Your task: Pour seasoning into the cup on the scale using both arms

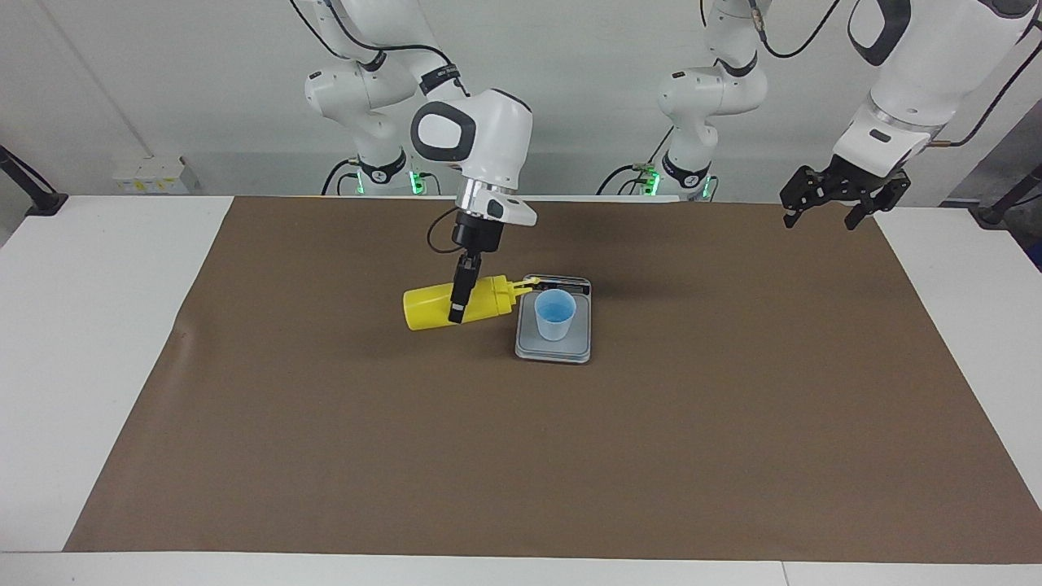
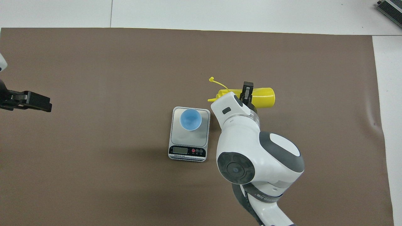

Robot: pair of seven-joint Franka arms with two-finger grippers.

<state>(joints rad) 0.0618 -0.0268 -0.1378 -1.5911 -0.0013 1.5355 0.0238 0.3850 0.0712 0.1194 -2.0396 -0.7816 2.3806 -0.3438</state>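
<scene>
Facing view: white counter (image 1: 106, 342) under a big brown mat (image 1: 521, 456), plain white wall at the robots' end, arm bases with green lights there.

Yellow bottle (image 1: 435, 306) lies near horizontal, held in the air well above the mat, beside the scale (image 1: 553, 348) toward the right arm's end of the counter. Nozzle end points at the scale, flat bottom points away. Right gripper (image 1: 458, 303) comes down from above and its fingers are clamped across the bottle's middle; one black finger (image 1: 457, 299) crosses the front of the body. Tethered cap (image 2: 211, 78) sticks out loose from the nozzle end, seen best from overhead.

Blue cup (image 1: 555, 314) stands upright on the scale platform, at the part farther from the robots, clear of the bottle. Nozzle reaches about to the scale's edge, not over the cup. Scale display strip (image 2: 187, 151) faces the robots.

Overhead, the right arm's white wrist and gripper hide only a part of the bottle; its bottom end (image 2: 265, 97) and nozzle part show.

Left gripper (image 1: 829, 205) hangs over the mat's corner at the left arm's end, well apart from everything, fingers spread and empty; that arm waits.
</scene>
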